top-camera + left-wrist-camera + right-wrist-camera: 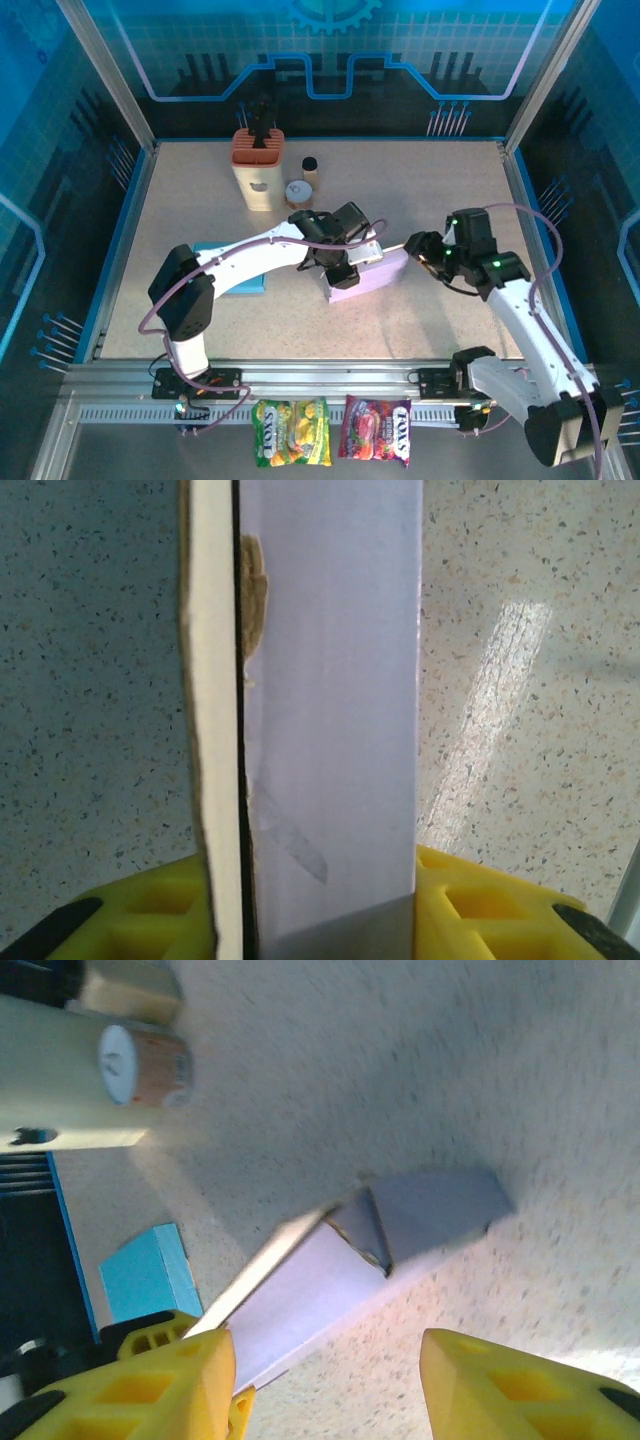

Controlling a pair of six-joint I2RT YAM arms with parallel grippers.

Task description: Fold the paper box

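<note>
2 arms over 1 table point(450, 180). 1 lilac paper box point(375, 272) lies about mid-table, a bit to the R, long side flat on the top. The L arm comes in from the L & its L pincer point(340, 264) sits on the box's L end. In the L wrist view the box fills the gap btw the 2 yellow fingers point(480, 910) & touches both, so this pincer is clamped on the box. Up close you see a lilac side w/ a cream card edge next to it, & 1 small brown torn spot near the top.

R pincer point(328, 1355) is just beside the box's R end, not touching it. Its 2 yellow fingers stand wide apart w/ nothing btw them, so its mouth is wide. From the R wrist view the box's near end has a flap standing out. That pic is blurry, can't tell more.

Other stuff:
- 1 blue pack point(235, 275) flat on the table under the L arm, near the box but apart.
- Back L, all close together: 1 tall holder point(258, 170) w/ dark things poking out, 1 jar point(298, 192) w/ a white lid, 1 brown bottle point(310, 168) w/ a dark cap.
- 2 snack bags point(292, 432) hang below the front rail point(330, 385), btw the arm bases: 1 yellow-green, 1 dark red.
</note>
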